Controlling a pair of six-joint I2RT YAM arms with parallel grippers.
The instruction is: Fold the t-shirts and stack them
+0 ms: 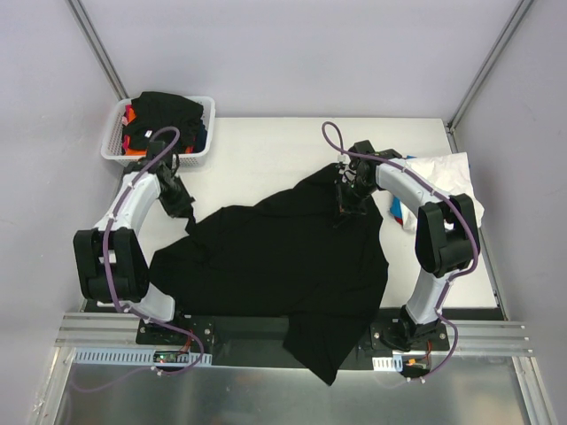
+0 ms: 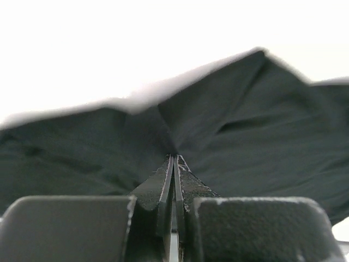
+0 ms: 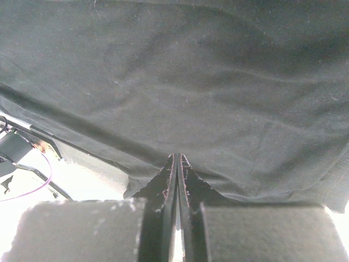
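Top camera looks down from behind, wrist cameras close in (all share black t-shirt (image 1: 275, 266))

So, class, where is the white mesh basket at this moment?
In the top view the basket sits at the table's far left corner, just beyond the left arm, with shirts piled inside.
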